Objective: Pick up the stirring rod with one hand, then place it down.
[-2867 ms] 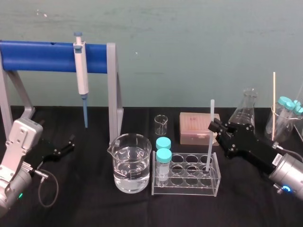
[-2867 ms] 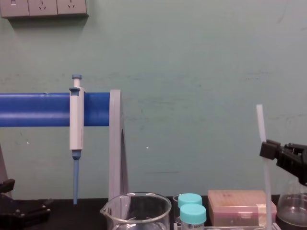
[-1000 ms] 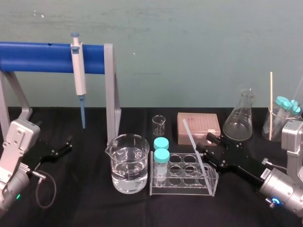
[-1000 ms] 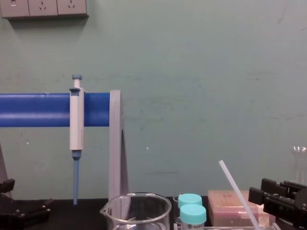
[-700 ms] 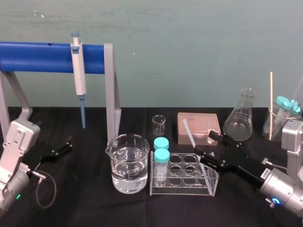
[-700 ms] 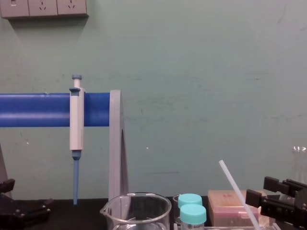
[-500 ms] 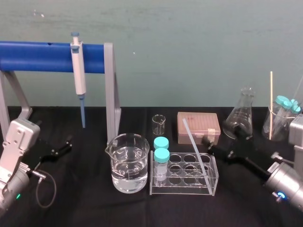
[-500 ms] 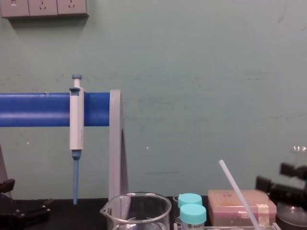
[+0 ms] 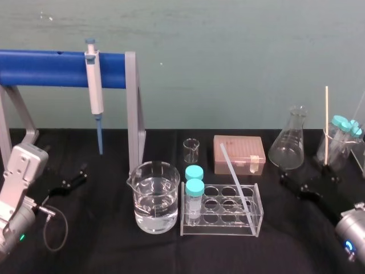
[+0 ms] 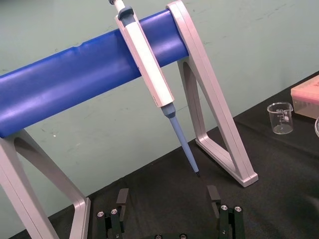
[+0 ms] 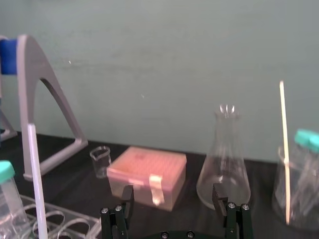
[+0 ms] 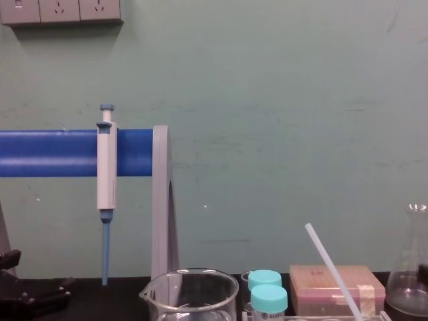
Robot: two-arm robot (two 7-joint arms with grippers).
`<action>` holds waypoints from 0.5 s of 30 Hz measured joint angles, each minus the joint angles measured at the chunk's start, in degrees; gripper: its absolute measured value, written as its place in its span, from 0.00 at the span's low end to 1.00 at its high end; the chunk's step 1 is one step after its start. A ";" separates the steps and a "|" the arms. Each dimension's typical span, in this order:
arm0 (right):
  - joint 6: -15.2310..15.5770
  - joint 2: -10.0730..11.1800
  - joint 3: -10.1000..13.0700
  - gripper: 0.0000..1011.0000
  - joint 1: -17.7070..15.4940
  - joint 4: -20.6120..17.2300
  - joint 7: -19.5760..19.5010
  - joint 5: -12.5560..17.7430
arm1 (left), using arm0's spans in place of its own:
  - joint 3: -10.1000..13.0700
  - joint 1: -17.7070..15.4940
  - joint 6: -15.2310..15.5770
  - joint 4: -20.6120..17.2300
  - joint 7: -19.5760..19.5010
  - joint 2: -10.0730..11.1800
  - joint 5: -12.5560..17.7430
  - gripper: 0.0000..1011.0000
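The stirring rod (image 9: 235, 180), thin and translucent white, leans tilted to the left with its lower end in the clear tube rack (image 9: 219, 231); it also rises above the rack in the chest view (image 12: 332, 267) and stands at the edge of the right wrist view (image 11: 36, 179). My right gripper (image 9: 292, 187) is low over the black cloth to the right of the rack, apart from the rod, open with nothing between its fingers (image 11: 173, 199). My left gripper (image 9: 74, 178) rests open at the far left (image 10: 168, 199).
A beaker of water (image 9: 154, 197) and two blue-capped tubes (image 9: 195, 188) stand left of the rod. Behind are a small beaker (image 9: 193, 151), a pink box (image 9: 239, 154) and a flask (image 9: 290, 145). A pipette (image 9: 94, 85) hangs on the blue stand.
My right gripper has opened, let go of the rod and drawn back to the right. The rod stays leaning in the rack. The left arm has not moved.
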 joint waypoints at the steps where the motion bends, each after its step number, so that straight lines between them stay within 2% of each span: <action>1: 0.41 -0.12 0.04 0.99 -0.10 0.10 -0.03 0.01 | 0.00 0.00 0.00 0.00 0.00 0.00 0.00 0.99; 6: 2.25 -0.57 0.14 0.99 -0.38 0.82 -0.08 -0.24 | 0.00 0.00 0.00 0.00 0.00 0.00 0.00 0.99; 15: 2.09 -0.50 0.15 0.99 -0.37 0.70 -0.07 -0.24 | 0.00 0.00 0.00 0.00 0.00 0.00 0.00 0.99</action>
